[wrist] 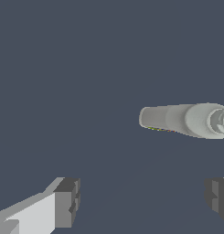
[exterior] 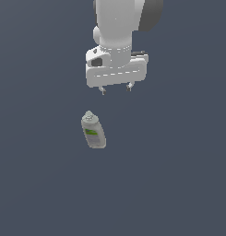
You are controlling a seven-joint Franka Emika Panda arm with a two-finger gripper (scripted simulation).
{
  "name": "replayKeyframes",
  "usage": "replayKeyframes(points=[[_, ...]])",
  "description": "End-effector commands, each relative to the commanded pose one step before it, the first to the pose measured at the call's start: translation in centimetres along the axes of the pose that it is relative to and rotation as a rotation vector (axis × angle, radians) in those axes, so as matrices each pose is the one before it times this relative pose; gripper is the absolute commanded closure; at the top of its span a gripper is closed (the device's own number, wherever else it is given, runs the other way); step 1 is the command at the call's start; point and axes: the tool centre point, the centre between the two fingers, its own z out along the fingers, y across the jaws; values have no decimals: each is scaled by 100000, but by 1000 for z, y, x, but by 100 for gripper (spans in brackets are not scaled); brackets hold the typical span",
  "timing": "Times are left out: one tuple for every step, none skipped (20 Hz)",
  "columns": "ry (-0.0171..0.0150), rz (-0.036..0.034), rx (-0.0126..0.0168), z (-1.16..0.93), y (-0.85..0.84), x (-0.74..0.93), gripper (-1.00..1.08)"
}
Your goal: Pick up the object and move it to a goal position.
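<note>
The object, a small grey-beige bottle (exterior: 93,131) with a green-and-white label and a pale cap, stands upright on the dark grey floor in the exterior view, its cap pointing up. My gripper (exterior: 116,89) hangs above and behind it, a little toward the exterior view's right, apart from it. Its fingers are spread wide and hold nothing. In the wrist view the bottle (wrist: 186,119) shows lengthwise beyond the two dark fingertips (wrist: 67,202), outside the gap between them.
A plain dark grey floor (exterior: 179,175) fills both views. The white arm (exterior: 119,23) rises out of the top of the exterior view.
</note>
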Motion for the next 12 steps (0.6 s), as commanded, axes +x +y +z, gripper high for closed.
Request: replayKeyframes(points=[[-18, -4415, -102, 93, 349, 166, -92], [-7, -2003, -46, 42, 160, 68, -92], [-9, -2121, -49, 45, 171, 68, -92], [-11, -2230, -51, 47, 182, 67, -92], [-13, -2298, -53, 49, 190, 64, -92], [-15, -2306, -53, 50, 192, 59, -92], [-16, -2306, -53, 50, 194, 54, -92], [-18, -2305, -53, 51, 196, 49, -92], [-20, -2306, -53, 52, 197, 43, -92], [-21, -2307, -52, 52, 197, 38, -92], [-23, -2306, -52, 53, 199, 33, -92], [-25, -2306, -52, 53, 200, 27, -92]])
